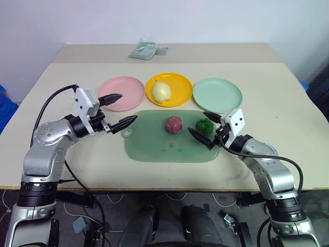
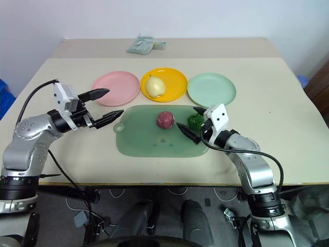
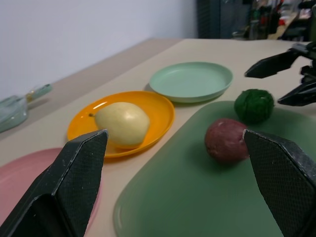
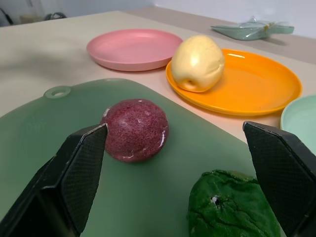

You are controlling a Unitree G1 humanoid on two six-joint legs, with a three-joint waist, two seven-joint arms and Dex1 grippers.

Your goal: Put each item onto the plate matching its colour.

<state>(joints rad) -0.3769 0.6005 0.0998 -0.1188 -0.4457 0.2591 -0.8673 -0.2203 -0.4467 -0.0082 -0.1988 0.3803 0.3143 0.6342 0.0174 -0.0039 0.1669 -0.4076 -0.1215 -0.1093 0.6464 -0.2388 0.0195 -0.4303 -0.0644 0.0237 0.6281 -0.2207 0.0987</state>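
One table (image 1: 288, 103); one green mat (image 1: 154, 146); three plates: pink (image 1: 128, 92), yellow (image 1: 177, 85), mint (image 1: 226, 95); three toy foods: pear (image 1: 161, 91) on yellow plate, maroon fruit (image 1: 174, 124) and green vegetable (image 1: 204, 125) on mat ahead of right gripper (image 1: 204, 127), fingers spread, level; left gripper (image 1: 119, 109) spread, empty, beside pink plate.

Table (image 2: 288, 128) | pear (image 2: 154, 85) lies on yellow plate (image 2: 175, 77), between empty pink plate (image 2: 121, 85) and mint plate (image 2: 218, 92) | maroon fruit (image 2: 165, 120) and green vegetable (image 2: 196, 121) sit on green mat (image 2: 144, 141) | left gripper (image 2: 107, 105) gapes beside pink plate | right gripper (image 2: 191, 123) gapes beside vegetable
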